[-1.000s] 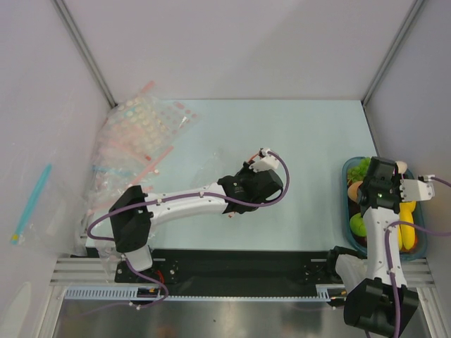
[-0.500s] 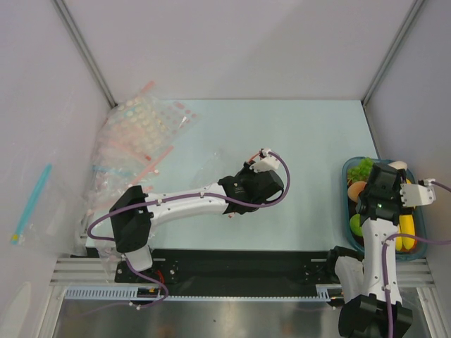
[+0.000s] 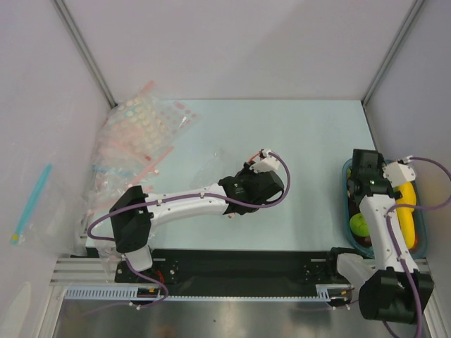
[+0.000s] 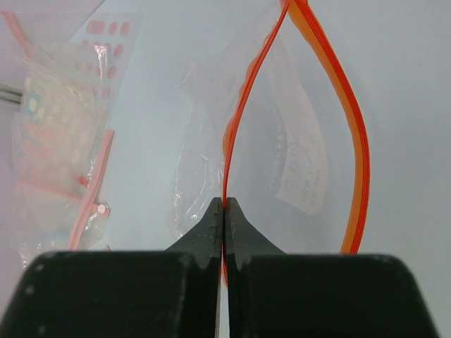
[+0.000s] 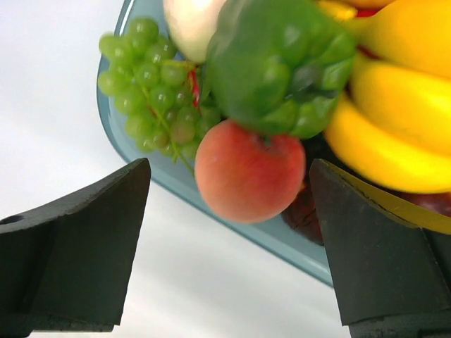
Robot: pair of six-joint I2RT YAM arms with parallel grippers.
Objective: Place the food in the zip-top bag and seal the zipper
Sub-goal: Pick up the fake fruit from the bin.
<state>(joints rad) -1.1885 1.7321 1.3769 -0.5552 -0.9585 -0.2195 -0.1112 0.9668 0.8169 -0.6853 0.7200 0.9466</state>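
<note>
Fetching food (image 5: 246, 179): left gripper (image 4: 224, 205) pinches the zip-top bag (image 4: 296, 162) by its zipper (image 4: 236, 127); right gripper (image 5: 229, 162), spread wide at the table's right edge, must descend

Robot lab test cell: white panel walls (image 3: 232, 49), aluminium corner struts (image 3: 84, 53), slotted metal mounting rail (image 3: 211, 294).

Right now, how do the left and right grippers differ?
The left gripper is shut, pinching the zipper of the zip-top bag; the right gripper is open and holds nothing. The left gripper is at the table centre; the right gripper hovers over the tray of food. Both have black fingers.
</note>
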